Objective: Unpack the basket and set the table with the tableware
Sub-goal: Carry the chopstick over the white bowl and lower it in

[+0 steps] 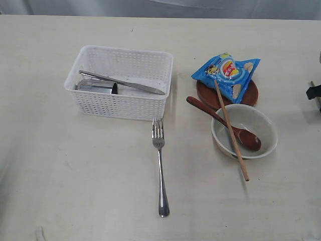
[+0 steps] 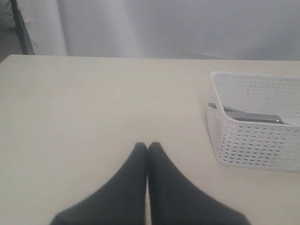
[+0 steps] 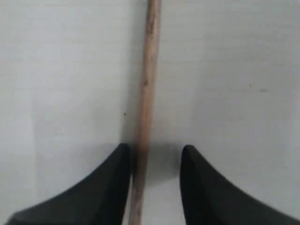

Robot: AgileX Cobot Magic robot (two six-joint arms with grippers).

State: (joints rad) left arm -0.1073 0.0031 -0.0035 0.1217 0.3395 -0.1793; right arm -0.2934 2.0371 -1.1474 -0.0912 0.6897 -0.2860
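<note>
The white basket [image 1: 120, 108] stands on the table [image 1: 60, 175] and holds a steel knife [image 1: 123, 83] and a steel cup [image 1: 98, 87] lying on its side. In front of it lies the fork [image 1: 159, 165]. To the right, a wooden spoon [image 1: 220, 120] and one chopstick [image 1: 231, 133] rest across the white bowl [image 1: 269, 124], behind which is the brown plate [image 1: 204, 95]. My right gripper [image 3: 154, 150] is open and low over the table, with a second chopstick [image 3: 146, 93] lying between its fingers, close to one finger. My left gripper [image 2: 148, 146] is shut and empty, to one side of the basket [image 2: 253, 140].
A blue snack bag [image 1: 228, 73] lies on the brown plate. A dark part of the right arm [image 1: 314, 92] shows at the right edge of the exterior view. The left arm does not show there.
</note>
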